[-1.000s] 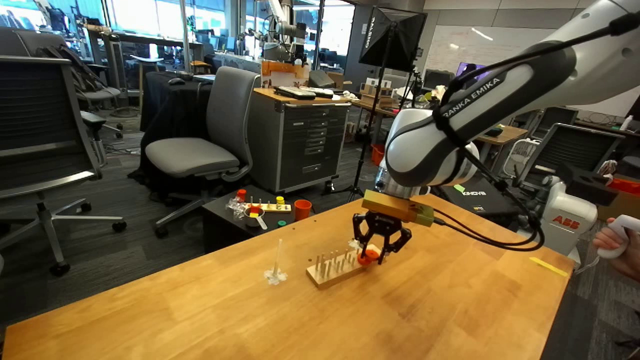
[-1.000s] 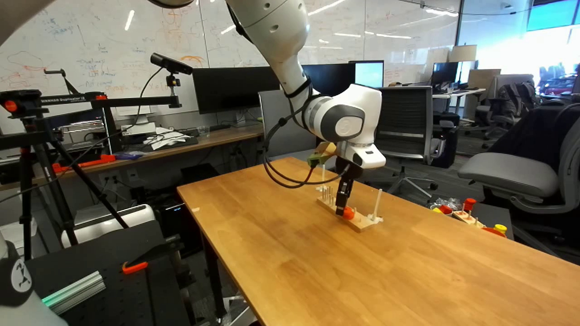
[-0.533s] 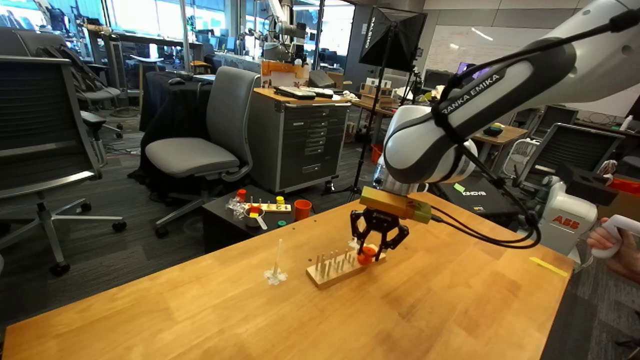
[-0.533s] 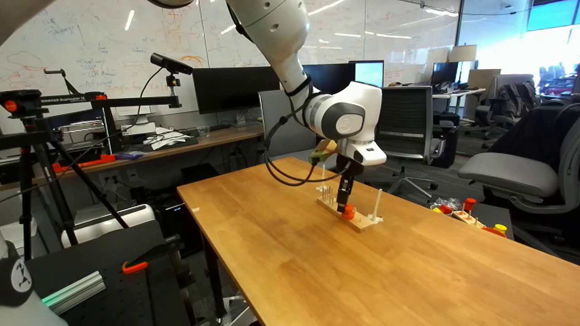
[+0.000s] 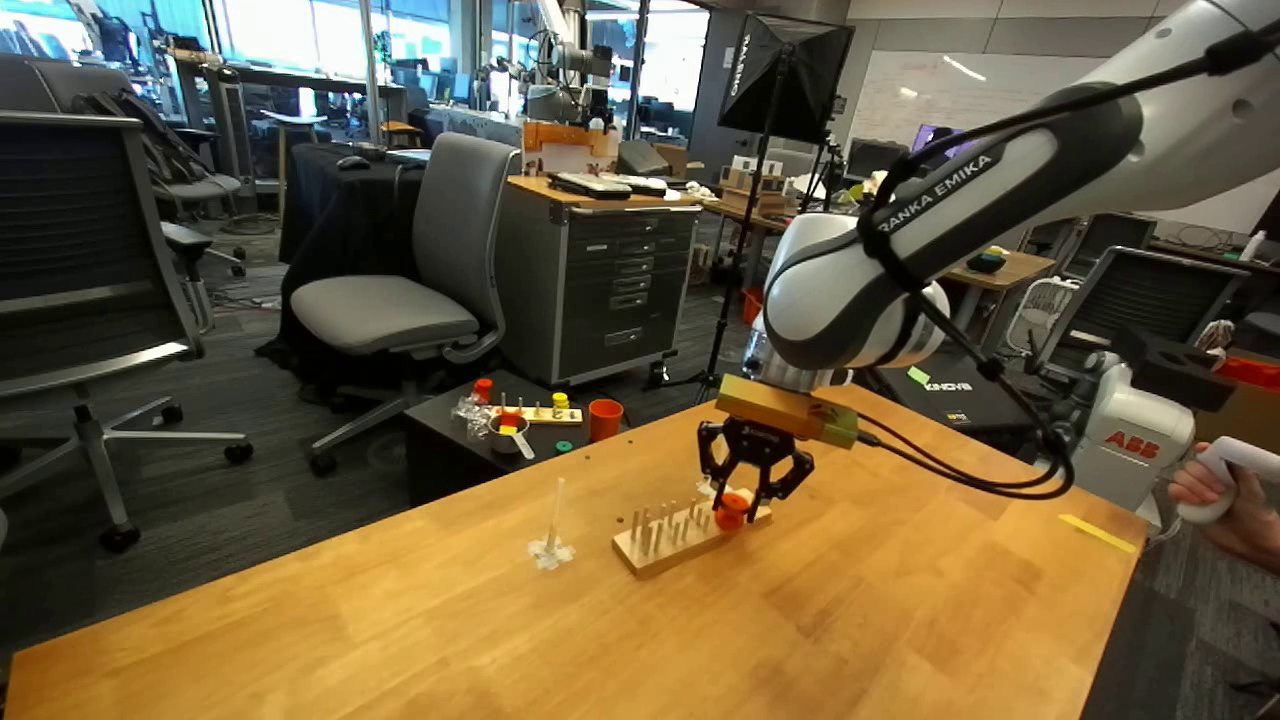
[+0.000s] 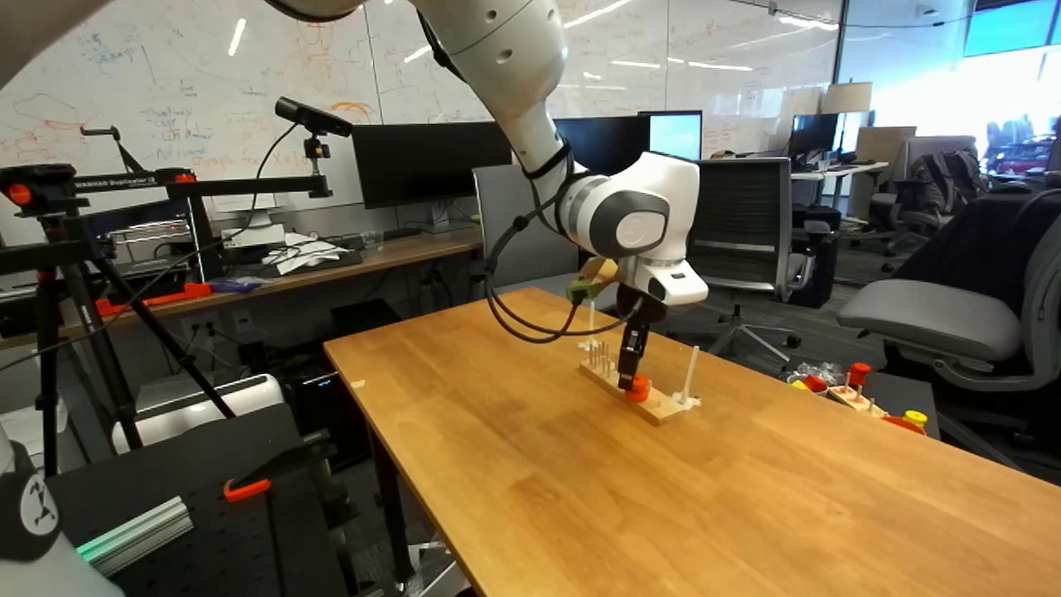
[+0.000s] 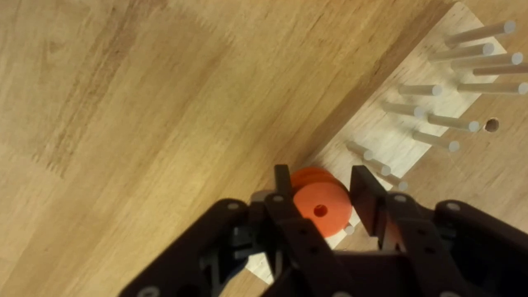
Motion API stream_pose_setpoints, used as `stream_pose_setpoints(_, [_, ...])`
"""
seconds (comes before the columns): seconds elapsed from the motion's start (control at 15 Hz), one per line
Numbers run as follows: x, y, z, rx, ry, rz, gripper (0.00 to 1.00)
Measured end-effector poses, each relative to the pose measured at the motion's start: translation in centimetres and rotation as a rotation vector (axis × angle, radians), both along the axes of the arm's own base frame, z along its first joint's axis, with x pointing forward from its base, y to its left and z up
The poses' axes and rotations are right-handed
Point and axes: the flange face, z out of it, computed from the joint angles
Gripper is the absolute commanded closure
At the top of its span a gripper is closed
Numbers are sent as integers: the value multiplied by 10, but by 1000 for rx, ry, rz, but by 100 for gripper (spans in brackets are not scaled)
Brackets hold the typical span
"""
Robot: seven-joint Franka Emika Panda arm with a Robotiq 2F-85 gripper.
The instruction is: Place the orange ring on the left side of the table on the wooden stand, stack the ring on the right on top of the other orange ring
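Note:
My gripper is shut on an orange ring, with a dark finger against either side of it; a small hole shows in its middle. A second orange ring sits lower, on the wooden stand, and partly shows behind the held one. In both exterior views the held ring is directly over the lower ring, apparently touching it. Whether a peg enters the held ring's hole cannot be told. Several bare pegs rise from the rest of the stand, which lies on the table.
A thin whitish rod stands taped to the table near one end of the stand; another rod is near the opposite side. Beyond the table edge, a low black table holds a pegboard and an orange cup. Someone's hand holds a controller.
My gripper has shifted a little left in an exterior view, still shut. The held ring shifted slightly too, still above the lower ring. Stand and lower ring look unmoved.

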Motion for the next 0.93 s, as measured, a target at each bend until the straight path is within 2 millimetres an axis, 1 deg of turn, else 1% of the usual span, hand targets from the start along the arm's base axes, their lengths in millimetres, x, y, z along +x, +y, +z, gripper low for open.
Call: stream_pose_setpoints(0.93, [3,-3,-4,0,-2,-4,84])
